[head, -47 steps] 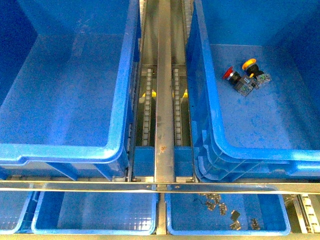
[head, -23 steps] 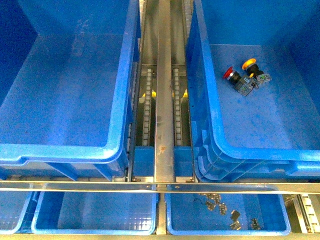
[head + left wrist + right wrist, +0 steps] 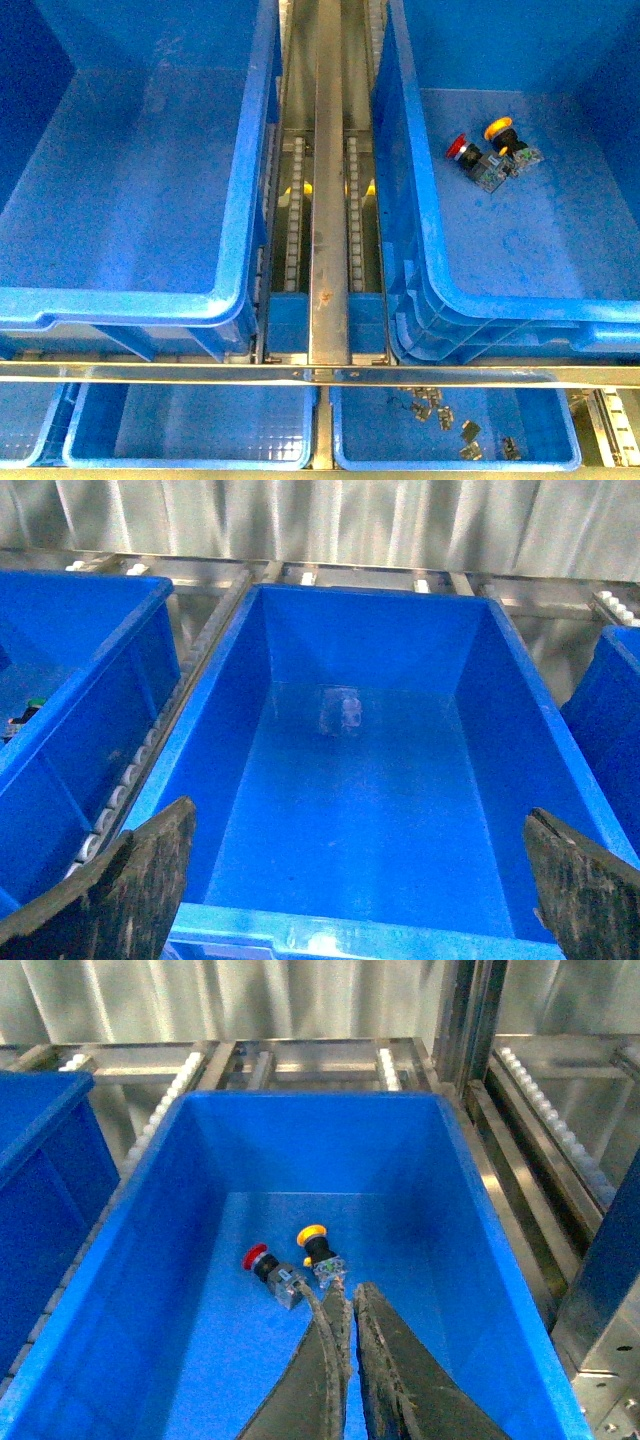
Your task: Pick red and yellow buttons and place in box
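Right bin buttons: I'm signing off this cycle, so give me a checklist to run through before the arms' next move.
1. Red button lies on the floor of the right bin: ok.
2. Yellow button lies in the same bin, beside the red one: ok.
3. Right gripper carries nothing; its fingers are pressed together above the bin, short of the buttons: ok.
4. Left gripper is open and holds nothing, over the left bin: ok.
5. Left bin floor shows no buttons: ok.
6. More red or yellow buttons waiting elsewhere: cannot tell; the bin beside the left one shows only a sliver in the left wrist view.
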Controlling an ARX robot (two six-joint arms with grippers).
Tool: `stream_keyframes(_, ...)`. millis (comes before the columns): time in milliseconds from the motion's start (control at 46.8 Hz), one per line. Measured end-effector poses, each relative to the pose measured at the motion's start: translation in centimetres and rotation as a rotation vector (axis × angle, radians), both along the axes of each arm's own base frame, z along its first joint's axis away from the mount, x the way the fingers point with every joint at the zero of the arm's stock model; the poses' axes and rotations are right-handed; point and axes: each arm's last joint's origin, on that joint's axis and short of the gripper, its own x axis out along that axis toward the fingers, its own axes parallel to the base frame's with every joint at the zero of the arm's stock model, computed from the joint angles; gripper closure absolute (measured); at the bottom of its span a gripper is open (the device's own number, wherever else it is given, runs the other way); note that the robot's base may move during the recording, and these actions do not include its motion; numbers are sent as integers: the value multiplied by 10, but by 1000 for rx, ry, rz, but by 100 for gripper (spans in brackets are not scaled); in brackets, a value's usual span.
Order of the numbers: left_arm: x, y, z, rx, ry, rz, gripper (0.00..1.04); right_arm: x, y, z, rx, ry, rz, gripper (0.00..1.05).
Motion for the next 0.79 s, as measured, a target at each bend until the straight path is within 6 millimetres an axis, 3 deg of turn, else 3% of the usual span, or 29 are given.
stream_keyframes(790, 0, 0, 0, 0, 0, 0, 8, -29, 0, 7, 0, -24, 0, 101)
